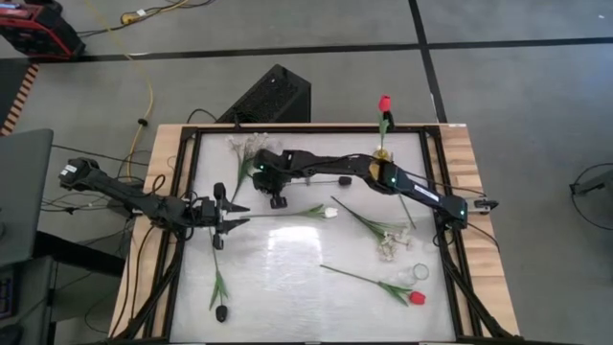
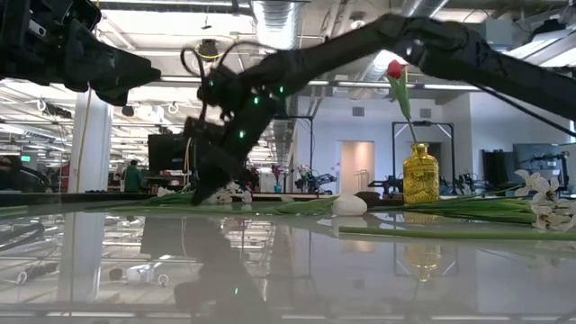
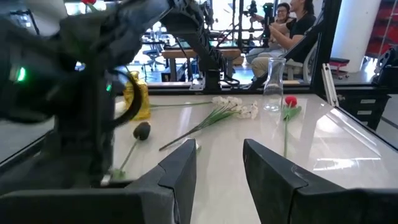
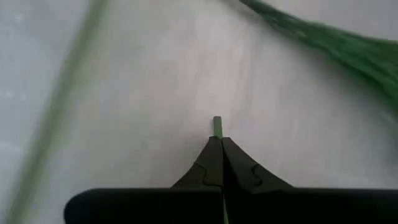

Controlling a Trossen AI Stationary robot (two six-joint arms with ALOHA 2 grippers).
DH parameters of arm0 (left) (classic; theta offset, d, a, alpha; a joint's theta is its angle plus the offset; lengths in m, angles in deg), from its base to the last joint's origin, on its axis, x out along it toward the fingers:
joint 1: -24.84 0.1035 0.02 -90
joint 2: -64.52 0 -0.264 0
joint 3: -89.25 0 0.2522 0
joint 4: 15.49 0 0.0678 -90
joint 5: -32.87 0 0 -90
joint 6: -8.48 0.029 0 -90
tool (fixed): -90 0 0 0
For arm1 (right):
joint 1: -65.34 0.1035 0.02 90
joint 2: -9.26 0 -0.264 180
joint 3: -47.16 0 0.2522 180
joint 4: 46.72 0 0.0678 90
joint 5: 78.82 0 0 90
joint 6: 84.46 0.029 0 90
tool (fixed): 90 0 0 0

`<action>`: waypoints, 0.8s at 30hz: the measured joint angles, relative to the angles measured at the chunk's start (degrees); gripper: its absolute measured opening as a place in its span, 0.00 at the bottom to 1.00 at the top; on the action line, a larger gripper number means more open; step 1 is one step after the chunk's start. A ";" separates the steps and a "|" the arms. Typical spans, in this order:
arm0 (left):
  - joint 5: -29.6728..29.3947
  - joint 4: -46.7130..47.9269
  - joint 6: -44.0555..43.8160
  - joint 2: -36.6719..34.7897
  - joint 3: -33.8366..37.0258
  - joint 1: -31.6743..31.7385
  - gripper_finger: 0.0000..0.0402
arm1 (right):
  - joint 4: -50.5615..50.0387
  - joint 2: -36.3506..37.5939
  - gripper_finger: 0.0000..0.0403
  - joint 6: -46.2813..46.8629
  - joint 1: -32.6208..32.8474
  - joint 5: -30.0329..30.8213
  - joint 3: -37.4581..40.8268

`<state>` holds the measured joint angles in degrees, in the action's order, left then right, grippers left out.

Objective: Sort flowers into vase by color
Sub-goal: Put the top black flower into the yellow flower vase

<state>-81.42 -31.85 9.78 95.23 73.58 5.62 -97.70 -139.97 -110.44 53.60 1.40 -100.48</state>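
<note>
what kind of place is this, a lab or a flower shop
Most likely a robotics lab or open workshop, not a shop. The table stands on a bare concrete floor with a yellow cable trailing across it, the low view shows exposed ceiling ducts, and people sit at workstations behind.

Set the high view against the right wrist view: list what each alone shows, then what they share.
High view only: the gold vase holding a red tulip, a second red tulip, a dark tulip, and the left gripper.
Right wrist view only: the right gripper shut on a green stem.
Both: the white tabletop.
</note>
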 joint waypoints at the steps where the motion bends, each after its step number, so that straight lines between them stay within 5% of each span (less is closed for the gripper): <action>1: 0.09 0.16 0.00 -0.01 0.00 0.00 0.31 | 0.01 1.10 0.04 0.00 0.35 -0.08 -0.02; 13: 3.98 0.79 1.29 0.01 0.02 0.02 0.31 | -4.99 19.36 0.04 7.52 4.19 -0.36 -0.17; 17: -1.07 -1.02 1.27 1.05 0.04 0.09 0.31 | -1.76 23.66 0.04 11.91 6.80 -0.44 -0.49; 24: 2.15 -15.71 2.24 8.76 0.07 0.09 0.38 | 6.69 24.26 0.04 18.15 11.95 -0.56 -0.22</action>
<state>-79.27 -47.56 12.01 104.00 73.64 5.71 -91.01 -115.71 -92.29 65.55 0.84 -100.70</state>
